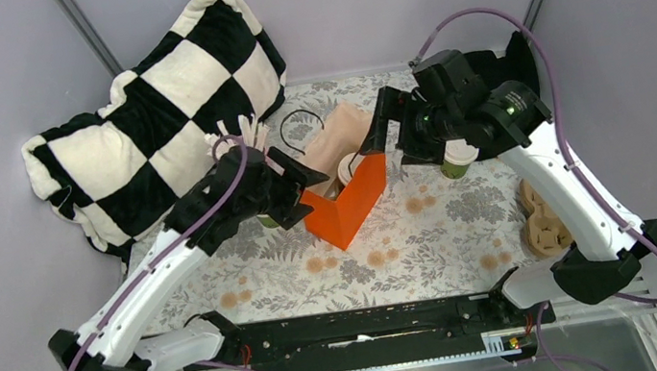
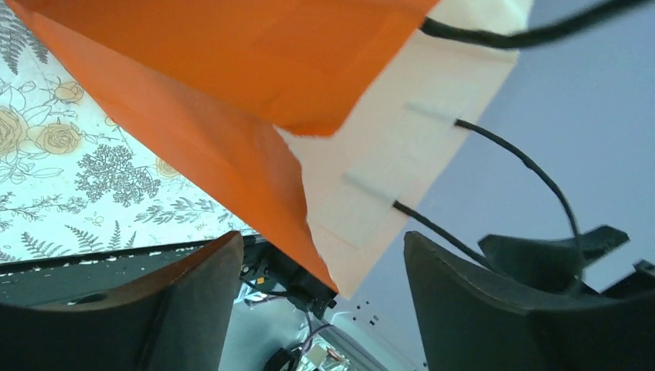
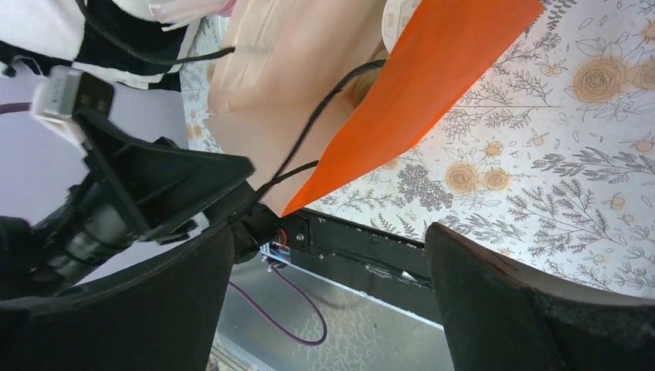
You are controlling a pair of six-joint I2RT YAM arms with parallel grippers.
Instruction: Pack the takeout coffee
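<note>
My left gripper [image 2: 320,259] sat open by the bag [image 2: 216,93]. My open right gripper [image 3: 328,243] needed to pinch the three-o'clock cup [image 1: 459,159] softly, I thought.

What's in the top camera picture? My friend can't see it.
The left arm and right arm reach over a flowery tablecloth to an open orange paper bag; a white-lidded cup shows inside it, and a white-lidded green paper cup stands to its right. A black-and-white checked pillow lies back left.
</note>
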